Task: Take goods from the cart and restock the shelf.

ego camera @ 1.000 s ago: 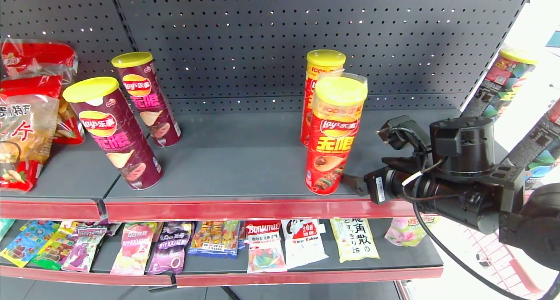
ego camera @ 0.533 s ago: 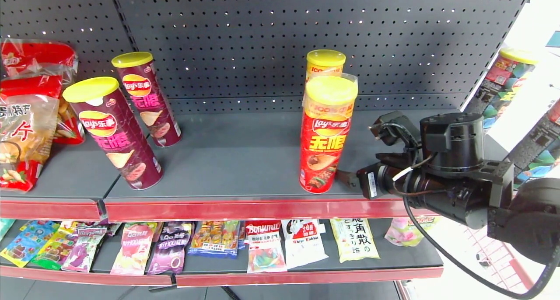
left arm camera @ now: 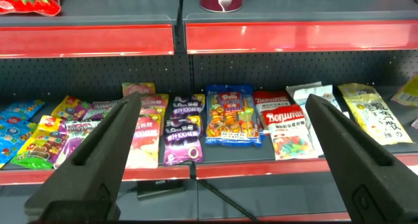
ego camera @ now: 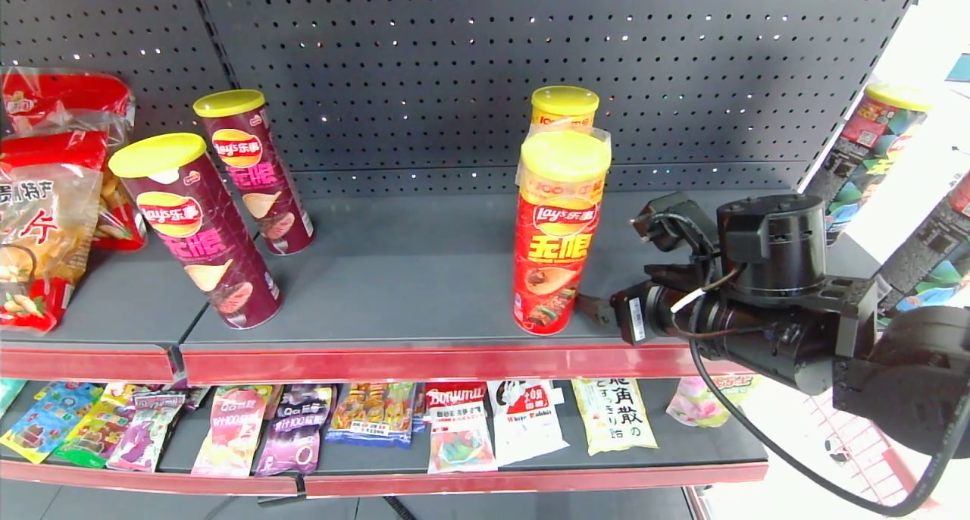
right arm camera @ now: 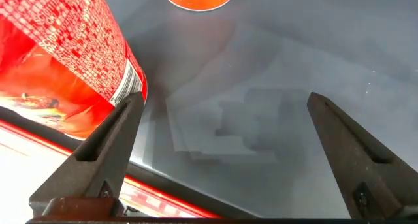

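— Head view, front to back: what has just changed?

— The right arm has crept left, and the red can [ego camera: 559,232] ahead of it has slid left too. A second ago the can stood off to the right of the back can [ego camera: 564,104]; now it is square in front of it, on the shelf [ego camera: 409,277] just behind the red lip [ego camera: 424,362].

— And the tool?

— In the right wrist view, the right gripper [right arm camera: 222,113] is spread wide with nothing between its fingers. One finger [right arm camera: 108,152] lies beside the can's foot; I cannot tell whether they touch.

— Meaning?

— I'd judge this can placed and let go, lined up in its row. What remains is backing out without clipping it, then fetching more stock.

— The other arm?

— The left gripper [left arm camera: 222,96] is low, also spread and empty, and it faces the sweets [left arm camera: 227,119] on the lower shelf.

— Anything hard to make out?

— The back can is mostly hidden, with just its lid and a strip of label visible. Farther off, the cans [ego camera: 879,130] at the shelf's right end are cut off by the picture's edge and the arm.
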Robot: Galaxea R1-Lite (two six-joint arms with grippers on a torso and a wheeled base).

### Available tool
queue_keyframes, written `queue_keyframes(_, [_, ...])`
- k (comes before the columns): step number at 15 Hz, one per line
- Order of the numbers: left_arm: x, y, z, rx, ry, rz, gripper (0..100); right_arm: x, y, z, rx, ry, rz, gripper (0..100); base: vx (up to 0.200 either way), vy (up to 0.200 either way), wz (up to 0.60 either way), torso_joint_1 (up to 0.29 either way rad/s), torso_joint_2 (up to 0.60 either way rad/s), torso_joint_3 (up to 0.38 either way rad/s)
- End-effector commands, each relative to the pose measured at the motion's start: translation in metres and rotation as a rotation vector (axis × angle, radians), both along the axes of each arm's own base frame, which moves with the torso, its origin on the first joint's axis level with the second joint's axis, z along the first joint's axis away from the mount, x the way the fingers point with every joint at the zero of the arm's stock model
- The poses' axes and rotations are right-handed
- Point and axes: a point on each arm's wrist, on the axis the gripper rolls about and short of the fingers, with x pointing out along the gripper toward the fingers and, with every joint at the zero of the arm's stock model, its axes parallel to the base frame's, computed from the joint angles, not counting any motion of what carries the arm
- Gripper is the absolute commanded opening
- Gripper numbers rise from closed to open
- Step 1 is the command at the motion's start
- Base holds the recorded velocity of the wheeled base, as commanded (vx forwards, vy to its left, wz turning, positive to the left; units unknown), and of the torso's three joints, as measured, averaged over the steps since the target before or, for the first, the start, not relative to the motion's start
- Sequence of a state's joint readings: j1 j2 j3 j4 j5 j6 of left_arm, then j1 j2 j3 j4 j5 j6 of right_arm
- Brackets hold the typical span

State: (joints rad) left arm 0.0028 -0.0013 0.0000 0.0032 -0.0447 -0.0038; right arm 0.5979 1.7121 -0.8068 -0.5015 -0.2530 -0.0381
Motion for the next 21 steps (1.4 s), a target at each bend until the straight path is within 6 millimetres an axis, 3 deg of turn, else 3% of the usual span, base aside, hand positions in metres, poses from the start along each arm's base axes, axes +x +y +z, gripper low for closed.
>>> queue_keyframes(1, [0.000,0.000,0.000,-0.001,0.001,0.000,100,0.000,0.000,0.000,0.000,0.000,0.000,100,0.000,0.000,0.00,0.000,0.00,0.000])
queue_keyframes(7, [0.000,0.000,0.000,-0.001,0.001,0.000,100,-0.003,-0.003,0.003,0.003,-0.006,-0.001,100,0.000,0.000,0.00,0.000,0.00,0.000])
queue_keyframes(9, [0.000,0.000,0.000,-0.001,0.001,0.000,100,-0.024,-0.018,0.008,0.012,-0.017,-0.008,100,0.000,0.000,0.00,0.000,0.00,0.000])
queue_keyframes(13, [0.000,0.000,0.000,-0.001,0.001,0.000,100,-0.111,-0.077,0.018,0.077,-0.100,0.006,100,0.000,0.000,0.00,0.000,0.00,0.000])
queue_keyframes(15, [0.000,0.000,0.000,-0.001,0.001,0.000,100,-0.158,-0.106,0.004,0.126,-0.141,0.068,100,0.000,0.000,0.00,0.000,0.00,0.000])
queue_keyframes(18, [0.000,0.000,0.000,-0.001,0.001,0.000,100,-0.199,-0.137,-0.019,0.156,-0.197,0.029,100,0.000,0.000,0.00,0.000,0.00,0.000])
queue_keyframes(21, [0.000,0.000,0.000,-0.001,0.001,0.000,100,-0.247,-0.163,-0.040,0.161,-0.106,-0.018,100,0.000,0.000,0.00,0.000,0.00,0.000])
